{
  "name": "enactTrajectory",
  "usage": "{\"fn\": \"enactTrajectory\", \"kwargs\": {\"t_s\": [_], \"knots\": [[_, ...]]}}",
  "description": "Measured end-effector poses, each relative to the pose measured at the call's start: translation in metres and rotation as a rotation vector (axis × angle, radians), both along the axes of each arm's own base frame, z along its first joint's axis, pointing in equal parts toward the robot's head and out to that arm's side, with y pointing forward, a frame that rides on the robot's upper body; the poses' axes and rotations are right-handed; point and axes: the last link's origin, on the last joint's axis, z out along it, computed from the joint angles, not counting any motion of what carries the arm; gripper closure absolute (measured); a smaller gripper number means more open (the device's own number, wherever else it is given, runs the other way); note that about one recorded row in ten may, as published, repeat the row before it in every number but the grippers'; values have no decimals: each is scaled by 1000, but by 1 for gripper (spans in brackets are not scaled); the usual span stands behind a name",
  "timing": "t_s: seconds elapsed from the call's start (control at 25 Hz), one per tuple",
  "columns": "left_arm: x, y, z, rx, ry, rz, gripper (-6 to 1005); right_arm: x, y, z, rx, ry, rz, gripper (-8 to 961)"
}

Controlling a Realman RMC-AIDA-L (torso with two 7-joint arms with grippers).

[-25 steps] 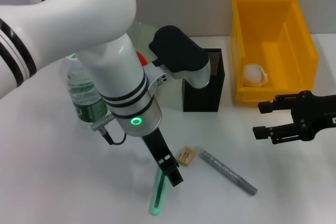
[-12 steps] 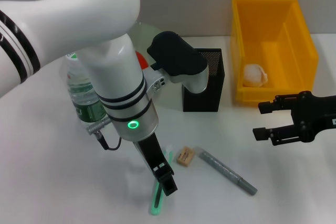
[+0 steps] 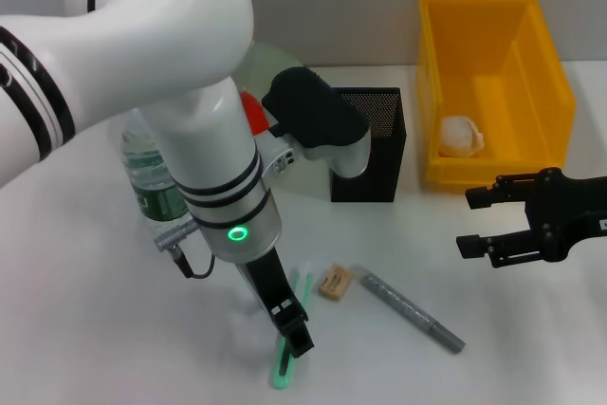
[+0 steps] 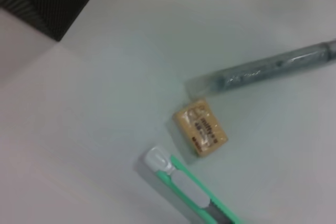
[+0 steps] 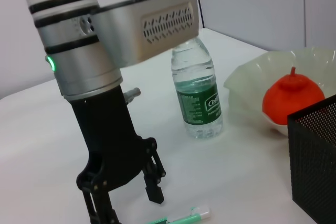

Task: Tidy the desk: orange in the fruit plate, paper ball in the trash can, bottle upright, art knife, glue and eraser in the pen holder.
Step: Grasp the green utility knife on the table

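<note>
Lowered since the earlier frame, left gripper (image 3: 292, 329) now hangs just above the green art knife (image 3: 289, 339) on the white desk (image 3: 95, 329), fingers (image 5: 154, 190) spread wide on either side of it. Eraser (image 3: 335, 283) and grey glue (image 3: 410, 309) lie just beside. Right gripper (image 3: 484, 220) hovers open before the yellow bin (image 3: 493, 82), near the pen holder (image 3: 375, 154).

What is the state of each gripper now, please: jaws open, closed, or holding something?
Left gripper: jaws open, holding nothing, just above the green art knife.
Right gripper: jaws open, empty, parked in front of the yellow bin.
</note>
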Motion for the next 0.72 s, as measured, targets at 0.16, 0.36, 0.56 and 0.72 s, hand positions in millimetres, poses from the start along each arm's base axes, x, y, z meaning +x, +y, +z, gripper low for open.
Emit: {"fn": "enactTrajectory", "kwargs": {"t_s": [0.16, 0.36, 0.56, 0.72], "knots": [[-3, 0, -2, 2, 9, -1, 248, 0, 0, -1, 0, 0, 2, 165], [-5, -1, -3, 1, 14, -10, 248, 0, 1, -1, 4, -3, 2, 165], [-4, -2, -5, -10, 5, -11, 248, 1, 0, -1, 5, -3, 0, 164], [-4, -5, -7, -26, 14, -26, 249, 1, 0, -1, 5, -3, 0, 164]]}}
